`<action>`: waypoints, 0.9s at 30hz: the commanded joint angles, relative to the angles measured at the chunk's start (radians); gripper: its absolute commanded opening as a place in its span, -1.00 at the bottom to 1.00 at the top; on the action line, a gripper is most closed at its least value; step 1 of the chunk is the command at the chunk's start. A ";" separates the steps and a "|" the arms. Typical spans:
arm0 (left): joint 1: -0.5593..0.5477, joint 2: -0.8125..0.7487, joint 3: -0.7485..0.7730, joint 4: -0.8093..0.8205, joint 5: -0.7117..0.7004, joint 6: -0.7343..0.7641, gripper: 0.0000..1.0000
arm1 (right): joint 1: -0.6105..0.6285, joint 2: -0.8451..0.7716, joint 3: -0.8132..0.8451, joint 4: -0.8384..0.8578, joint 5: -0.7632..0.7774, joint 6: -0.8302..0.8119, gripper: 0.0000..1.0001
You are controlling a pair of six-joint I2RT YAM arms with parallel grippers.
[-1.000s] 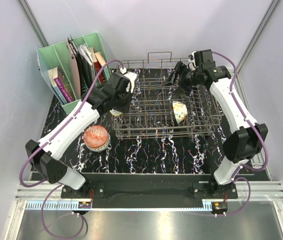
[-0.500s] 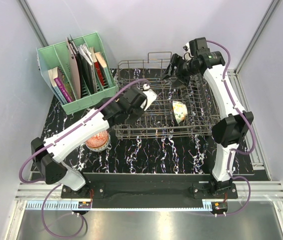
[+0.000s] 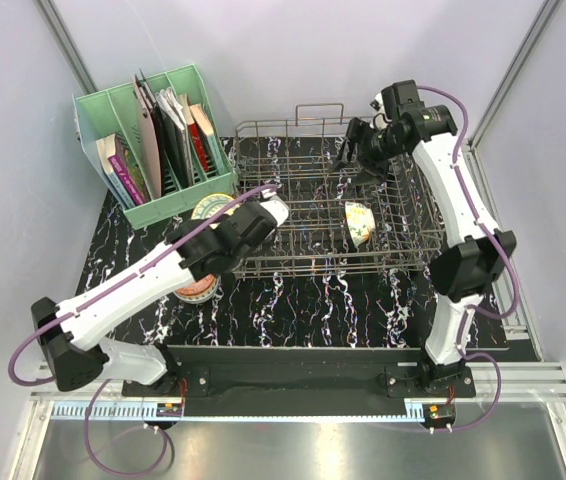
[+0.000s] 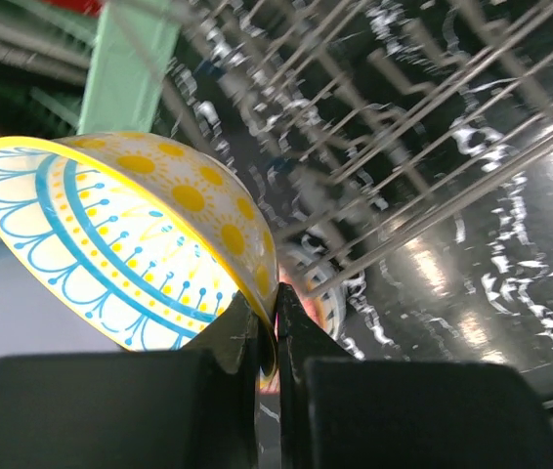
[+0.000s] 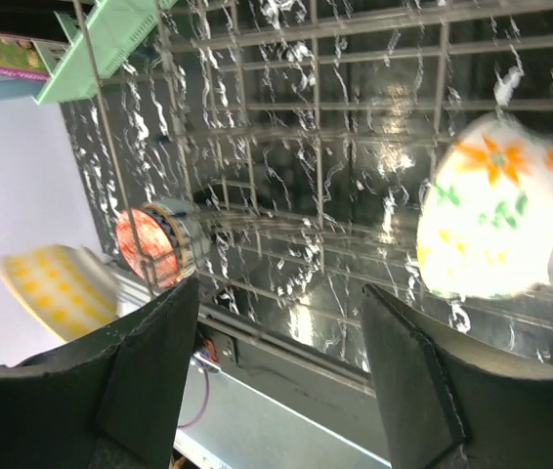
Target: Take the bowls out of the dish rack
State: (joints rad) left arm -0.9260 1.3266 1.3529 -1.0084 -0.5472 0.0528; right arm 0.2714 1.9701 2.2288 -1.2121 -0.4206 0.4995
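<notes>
My left gripper point(image 4: 275, 318) is shut on the rim of a yellow bowl point(image 4: 130, 244) with blue lines and yellow dots inside. In the top view this bowl point(image 3: 213, 207) hangs tilted in that gripper point(image 3: 227, 220), just left of the dish rack point(image 3: 328, 270). A red-pink bowl point(image 3: 195, 287) sits on the table, partly under the left arm. One floral cream bowl point(image 3: 359, 222) stands on edge inside the rack, also seen by the right wrist camera point(image 5: 491, 225). My right gripper point(image 3: 349, 155) hovers open and empty over the rack's far right part.
A green file holder point(image 3: 153, 130) with books stands at the far left, close behind the yellow bowl. The table top point(image 3: 303, 310) is black marbled. Light walls close in both sides. The rack's upright tines point(image 5: 316, 176) lie below the right gripper point(image 5: 281, 322).
My left gripper has swung toward the near left with the yellow bowl, out over the rack's left end. The right gripper has barely moved, still open.
</notes>
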 commanded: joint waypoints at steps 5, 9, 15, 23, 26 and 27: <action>0.006 -0.040 -0.040 -0.070 -0.232 -0.191 -1.00 | 0.015 -0.241 -0.202 -0.064 0.114 -0.019 0.49; 0.058 -0.049 -0.044 -0.076 -0.191 -0.264 -1.00 | 0.015 -0.283 -0.241 -0.110 0.167 -0.019 0.50; 0.206 -0.128 -0.097 -0.070 -0.155 -0.309 -1.00 | -0.031 -0.341 -0.275 -0.124 0.313 -0.001 0.56; 0.346 -0.179 -0.159 -0.064 -0.132 -0.314 -1.00 | -0.075 -0.307 -0.160 -0.136 0.416 0.002 0.57; 0.386 -0.170 -0.188 -0.050 -0.103 -0.330 -1.00 | -0.101 -0.301 -0.164 -0.115 0.411 0.020 0.57; 0.397 -0.167 -0.195 -0.045 -0.094 -0.335 -1.00 | -0.119 -0.298 -0.169 -0.095 0.407 0.016 0.57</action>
State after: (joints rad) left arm -0.5713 1.1622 1.1828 -1.1030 -0.6628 -0.2531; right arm 0.1890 1.6787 2.0350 -1.3354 -0.0528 0.5018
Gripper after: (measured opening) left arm 0.049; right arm 0.783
